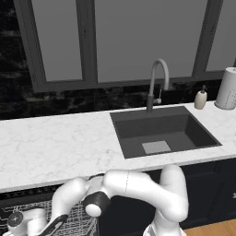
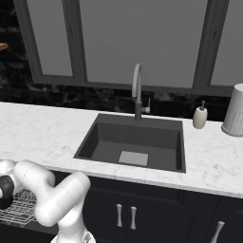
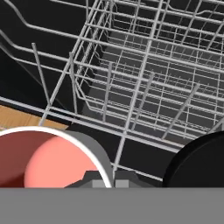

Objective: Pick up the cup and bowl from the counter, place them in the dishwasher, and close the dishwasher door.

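My claw (image 3: 104,183) is pinched shut on the rim of the cup (image 3: 48,159), red inside facing me, and I hold it just above the white wire rack (image 3: 144,83) of the open dishwasher (image 1: 27,196), under the counter's (image 1: 55,143) front edge left of the sink (image 1: 161,131). A black round shape at my right looks like the bowl (image 3: 199,162). I judge I'm placing the cup: next, lower it between the prongs and let go without tipping it.

Faucet (image 1: 157,78), soap btl (image 1: 200,98), perforated cyl (image 1: 227,88).
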Controlling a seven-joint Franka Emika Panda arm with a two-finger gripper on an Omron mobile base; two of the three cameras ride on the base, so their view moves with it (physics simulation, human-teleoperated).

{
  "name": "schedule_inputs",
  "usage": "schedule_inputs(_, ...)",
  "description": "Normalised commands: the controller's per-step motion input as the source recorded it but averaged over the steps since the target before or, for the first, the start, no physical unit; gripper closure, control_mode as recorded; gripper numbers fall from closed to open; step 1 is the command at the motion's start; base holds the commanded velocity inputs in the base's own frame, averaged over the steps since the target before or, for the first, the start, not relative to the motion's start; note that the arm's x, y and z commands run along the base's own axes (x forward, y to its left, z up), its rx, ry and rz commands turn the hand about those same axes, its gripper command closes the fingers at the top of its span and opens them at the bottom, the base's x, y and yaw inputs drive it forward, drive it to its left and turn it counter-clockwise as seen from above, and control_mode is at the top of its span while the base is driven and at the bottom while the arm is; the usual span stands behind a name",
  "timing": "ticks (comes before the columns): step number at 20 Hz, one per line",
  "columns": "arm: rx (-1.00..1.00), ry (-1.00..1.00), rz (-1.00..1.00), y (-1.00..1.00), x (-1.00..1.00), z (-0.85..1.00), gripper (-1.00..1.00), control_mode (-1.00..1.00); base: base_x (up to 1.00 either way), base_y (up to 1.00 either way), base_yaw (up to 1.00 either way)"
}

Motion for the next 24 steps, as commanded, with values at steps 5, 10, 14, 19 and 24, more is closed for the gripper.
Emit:
schedule_inputs(5, -0.06, 0.01, 0.00, 0.16, 0.00, 0.10, -1.00, -1.00, 0.00, 0.00, 0.00)
schedule_inputs(10, -0.13, 0.04, 0.00, 0.21, 0.09, 0.26, -1.00, -1.00, 0.00, 0.00, 0.00)
schedule_inputs(14, -0.07, -0.03, 0.00, 0.10, 0.00, 0.16, -1.00, -1.00, 0.00, 0.00, 0.00)
schedule_inputs(19, -0.02, -0.02, 0.01, 0.01, -0.06, 0.73, -1.00, -1.00, 0.00, 0.00, 0.00)
schedule_inputs(24, 0.00, -0.06, 0.05, -0.01, -0.25, 1.00, -1.00, -1.00, 0.00, 0.00, 0.00)
